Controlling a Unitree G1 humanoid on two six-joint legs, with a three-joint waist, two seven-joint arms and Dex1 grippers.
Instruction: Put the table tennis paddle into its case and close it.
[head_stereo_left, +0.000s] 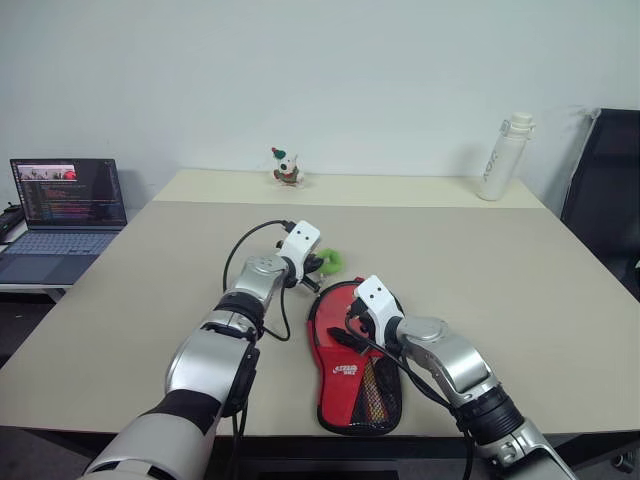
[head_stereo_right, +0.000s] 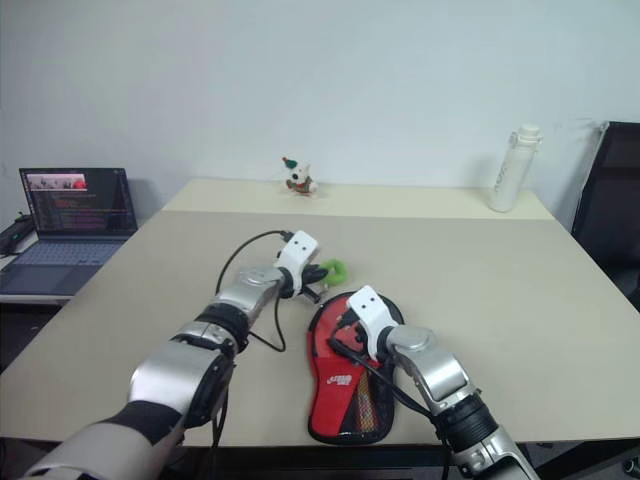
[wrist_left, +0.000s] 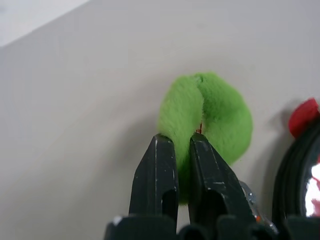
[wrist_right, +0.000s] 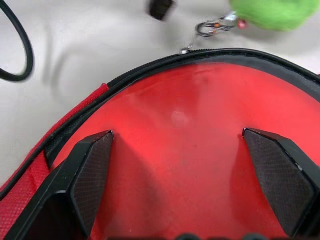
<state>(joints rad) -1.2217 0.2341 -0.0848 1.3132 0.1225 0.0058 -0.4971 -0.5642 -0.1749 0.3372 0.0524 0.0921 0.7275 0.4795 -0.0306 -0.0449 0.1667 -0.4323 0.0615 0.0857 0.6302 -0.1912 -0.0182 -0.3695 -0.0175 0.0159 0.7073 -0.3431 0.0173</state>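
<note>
Red fabric with a black zipper rim marks the case (head_stereo_left: 352, 365), lying near the desk's (head_stereo_left: 520, 290) front edge, its mesh pocket toward that edge. A small white logo sits on the red side; its letters are too small to read. The right gripper (wrist_right: 192, 172) hovers over the round end with its fingers spread wide, holding nothing. The case's red top lies beneath it. Just beyond the case, the left gripper (wrist_left: 179, 150) is closed on a fluffy green ring (wrist_left: 212, 117) clipped to the zipper pull. A small figurine (head_stereo_left: 286, 167) and a white bottle (head_stereo_left: 503, 157) stand along the far edge; an open laptop (head_stereo_left: 62, 215) sits off to the left.
</note>
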